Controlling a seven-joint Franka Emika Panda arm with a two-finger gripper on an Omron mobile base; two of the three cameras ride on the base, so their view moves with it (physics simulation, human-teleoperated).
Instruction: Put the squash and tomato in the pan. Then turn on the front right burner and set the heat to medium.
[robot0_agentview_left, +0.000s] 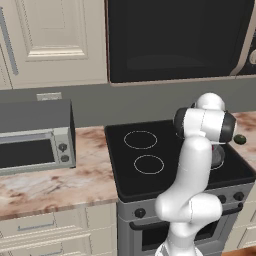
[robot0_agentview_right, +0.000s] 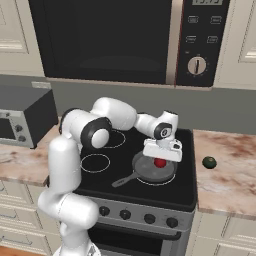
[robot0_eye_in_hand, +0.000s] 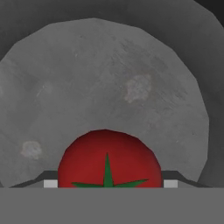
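Note:
The red tomato (robot0_agentview_right: 160, 162) sits between the fingers of my gripper (robot0_agentview_right: 160, 159), low over the grey pan (robot0_agentview_right: 148, 174) on the stove's front right burner. In the hand view the tomato (robot0_eye_in_hand: 107, 153) fills the gap between both fingertips of the gripper (robot0_eye_in_hand: 109, 183), with the pan's floor (robot0_eye_in_hand: 109, 78) right behind it. The gripper is shut on the tomato. Whether the tomato touches the pan I cannot tell. The dark green squash (robot0_agentview_right: 209, 162) lies on the marble counter right of the stove, also seen past my arm as the squash (robot0_agentview_left: 240, 139).
The pan's handle (robot0_agentview_right: 122, 181) points front-left. The two left burner rings (robot0_agentview_left: 140, 139) are bare. Stove knobs (robot0_agentview_right: 125, 214) line the front panel. A toaster oven (robot0_agentview_left: 35, 140) stands on the left counter, and a microwave (robot0_agentview_right: 110, 40) hangs above the stove.

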